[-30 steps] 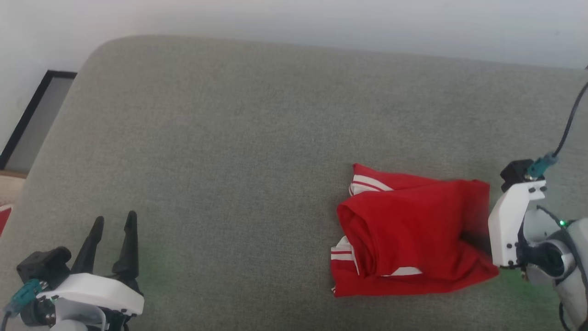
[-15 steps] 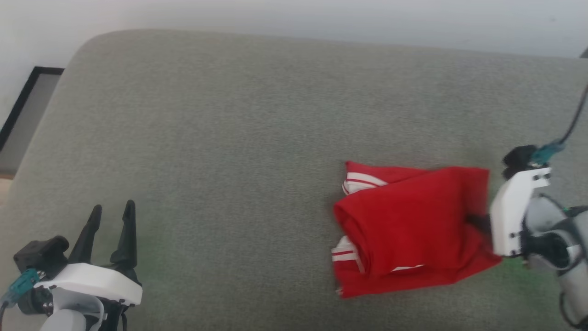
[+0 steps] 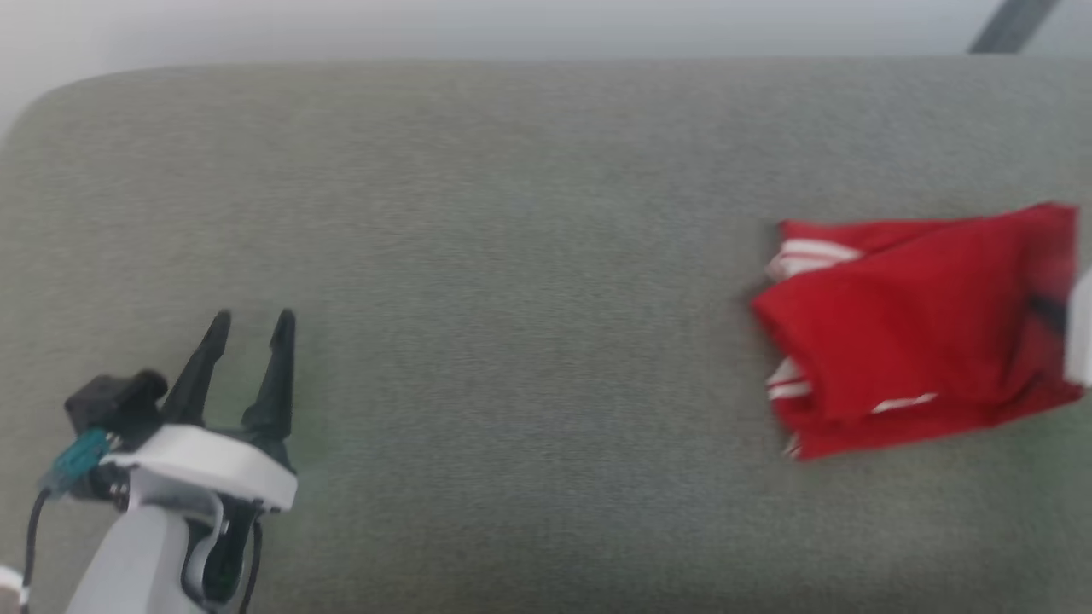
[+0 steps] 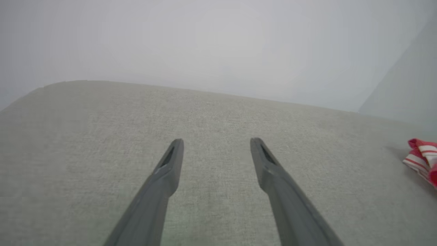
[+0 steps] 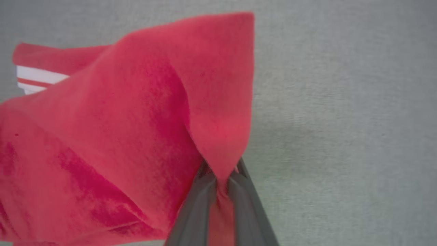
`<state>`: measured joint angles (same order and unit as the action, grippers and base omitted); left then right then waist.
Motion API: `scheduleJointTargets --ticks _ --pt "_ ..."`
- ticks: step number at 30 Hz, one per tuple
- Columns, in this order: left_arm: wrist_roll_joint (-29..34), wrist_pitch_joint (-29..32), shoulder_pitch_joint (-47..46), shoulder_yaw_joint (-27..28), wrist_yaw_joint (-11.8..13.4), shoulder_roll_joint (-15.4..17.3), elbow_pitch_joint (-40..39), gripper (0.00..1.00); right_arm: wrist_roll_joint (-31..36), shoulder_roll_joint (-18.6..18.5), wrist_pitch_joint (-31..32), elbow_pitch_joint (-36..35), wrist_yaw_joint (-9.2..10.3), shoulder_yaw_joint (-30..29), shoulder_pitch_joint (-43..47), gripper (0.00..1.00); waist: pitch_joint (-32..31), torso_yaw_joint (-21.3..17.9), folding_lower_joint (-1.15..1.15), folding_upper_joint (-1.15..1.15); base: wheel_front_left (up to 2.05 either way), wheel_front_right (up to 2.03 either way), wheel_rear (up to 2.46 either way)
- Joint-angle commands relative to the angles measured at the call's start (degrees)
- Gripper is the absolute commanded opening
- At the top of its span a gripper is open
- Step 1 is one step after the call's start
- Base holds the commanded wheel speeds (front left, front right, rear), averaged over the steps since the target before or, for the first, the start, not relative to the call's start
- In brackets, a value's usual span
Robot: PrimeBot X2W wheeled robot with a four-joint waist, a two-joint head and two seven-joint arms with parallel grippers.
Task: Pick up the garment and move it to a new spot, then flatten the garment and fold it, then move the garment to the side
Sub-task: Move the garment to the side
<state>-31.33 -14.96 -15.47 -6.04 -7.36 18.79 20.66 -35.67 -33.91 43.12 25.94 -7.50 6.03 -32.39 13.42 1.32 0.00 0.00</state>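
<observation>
Loosely bunched, the garment (image 3: pixel 913 324) shows red folds, white stripes.

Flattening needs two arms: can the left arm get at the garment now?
Probably yes, given a long reach: bare cushion lies between the open left pincer and the garment.

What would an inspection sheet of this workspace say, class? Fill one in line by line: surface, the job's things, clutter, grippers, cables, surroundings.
Surface: grey-green fabric cushion with a rounded far left corner.
Job's things: red garment with white stripe trim, loosely folded and bunched, on the cushion's right part.
Clutter: nothing seen.
Grippers: left gripper open, holding nothing, over the cushion's left part; right gripper shut on a pinched edge of the garment.
Cables: dark cable and teal plug at the left wrist.
Surroundings: pale wall behind the cushion; dark strip at upper right, too blurred to identify.
</observation>
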Motion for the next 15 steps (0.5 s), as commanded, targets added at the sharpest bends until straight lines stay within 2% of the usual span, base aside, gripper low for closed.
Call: scheduleJointTargets --ticks 1,15 --pt "0.22 -0.24 -1.18 -0.43 -0.15 0.17 0.14 1.00 1.03 -0.47 -0.79 0.17 0.02 0.01 -1.10 0.00 1.20 -1.70 0.00 0.00 0.00 0.00 0.00" --pt "-0.20 -0.24 -12.06 -8.68 -0.15 1.98 0.20 1.00 9.42 -7.03 -14.40 10.37 0.02 0.33 -14.06 0.00 8.03 -8.88 0.00 0.00 0.00 0.00 0.00"
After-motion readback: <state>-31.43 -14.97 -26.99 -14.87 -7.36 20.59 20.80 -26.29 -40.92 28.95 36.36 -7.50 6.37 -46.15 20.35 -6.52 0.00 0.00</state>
